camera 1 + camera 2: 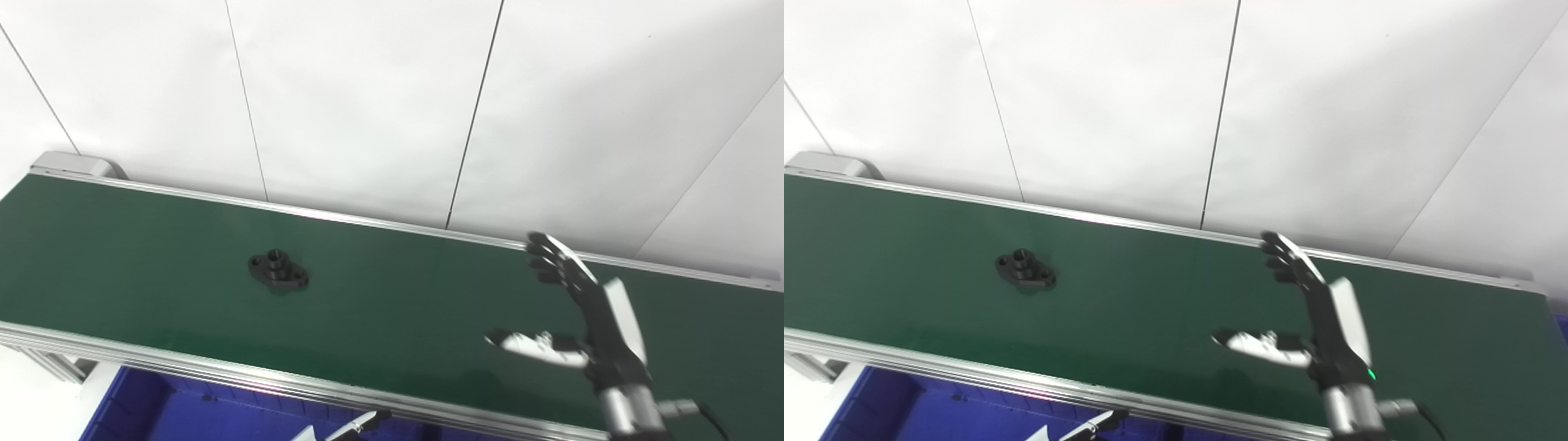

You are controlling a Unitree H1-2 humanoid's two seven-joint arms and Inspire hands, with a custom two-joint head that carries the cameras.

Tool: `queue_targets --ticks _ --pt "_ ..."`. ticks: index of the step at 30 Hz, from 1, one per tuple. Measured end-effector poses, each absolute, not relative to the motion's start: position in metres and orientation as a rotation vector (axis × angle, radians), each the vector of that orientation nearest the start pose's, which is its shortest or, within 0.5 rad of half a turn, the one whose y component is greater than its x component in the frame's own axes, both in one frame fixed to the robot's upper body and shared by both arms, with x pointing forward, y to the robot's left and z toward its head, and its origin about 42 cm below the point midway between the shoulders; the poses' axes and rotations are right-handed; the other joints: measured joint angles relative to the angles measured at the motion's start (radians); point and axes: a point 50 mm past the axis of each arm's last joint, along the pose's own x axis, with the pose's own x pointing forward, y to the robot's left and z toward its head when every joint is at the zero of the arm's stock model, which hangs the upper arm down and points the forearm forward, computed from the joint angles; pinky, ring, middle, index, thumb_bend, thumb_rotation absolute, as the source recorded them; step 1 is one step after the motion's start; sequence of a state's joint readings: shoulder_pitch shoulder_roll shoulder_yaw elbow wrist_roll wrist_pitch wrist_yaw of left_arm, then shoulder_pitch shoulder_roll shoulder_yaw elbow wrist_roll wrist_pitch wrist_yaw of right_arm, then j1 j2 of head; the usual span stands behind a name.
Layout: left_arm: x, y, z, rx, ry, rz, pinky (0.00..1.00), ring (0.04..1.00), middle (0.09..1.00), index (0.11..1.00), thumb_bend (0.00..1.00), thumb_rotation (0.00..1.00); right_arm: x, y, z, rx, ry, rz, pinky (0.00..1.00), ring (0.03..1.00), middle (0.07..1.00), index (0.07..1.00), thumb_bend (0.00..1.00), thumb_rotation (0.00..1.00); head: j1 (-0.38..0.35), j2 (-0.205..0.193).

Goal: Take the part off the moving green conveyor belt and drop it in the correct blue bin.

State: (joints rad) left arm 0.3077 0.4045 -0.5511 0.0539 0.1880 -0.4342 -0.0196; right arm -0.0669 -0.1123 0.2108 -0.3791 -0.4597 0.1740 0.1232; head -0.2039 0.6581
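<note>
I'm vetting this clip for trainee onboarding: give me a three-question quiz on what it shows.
1. True or false: the right hand is shut on the part.
2. Multiple choice: where does the part lie? A) in the blue bin B) on the belt, left of the right hand C) between the right hand's fingers
3. Fill in: the blue bin sits at the belt's ____ edge.

Key
1. False: it is open above the belt, fingers and thumb spread, well apart from the part.
2. B
3. Near. Only a tip of the left hand shows there, so its state is unclear.
</note>
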Motion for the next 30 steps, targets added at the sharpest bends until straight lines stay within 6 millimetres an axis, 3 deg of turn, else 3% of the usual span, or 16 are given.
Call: queue_targets --ticks 2,9,23,30 --pt "0.118 0.214 0.024 0.366 0.007 -0.668 0.89 0.971 0.998 0.979 0.92 0.53 0.291 -0.165 0.199 -0.578 -0.275 0.224 0.68 0.758 0.791 0.85 0.85 0.3 -0.035 0.0" --pt "0.121 0.22 0.024 0.368 0.016 -0.679 0.91 0.982 1.0 0.986 0.93 0.54 0.317 -0.145 0.198 -0.668 -0.245 0.255 0.65 0.728 0.77 0.836 0.86 0.3 -0.046 0.005" --pt "0.123 0.22 0.022 0.361 0.026 -0.684 0.9 0.973 1.0 0.978 0.91 0.54 0.357 -0.107 0.204 -0.743 -0.206 0.323 0.64 0.706 0.751 0.831 0.85 0.28 0.015 0.028" --pt "0.122 0.217 0.022 0.383 0.013 -0.684 0.87 0.956 0.992 0.972 0.91 0.55 0.373 -0.084 0.197 -0.82 -0.18 0.391 0.58 0.666 0.755 0.838 0.85 0.3 0.034 0.028"
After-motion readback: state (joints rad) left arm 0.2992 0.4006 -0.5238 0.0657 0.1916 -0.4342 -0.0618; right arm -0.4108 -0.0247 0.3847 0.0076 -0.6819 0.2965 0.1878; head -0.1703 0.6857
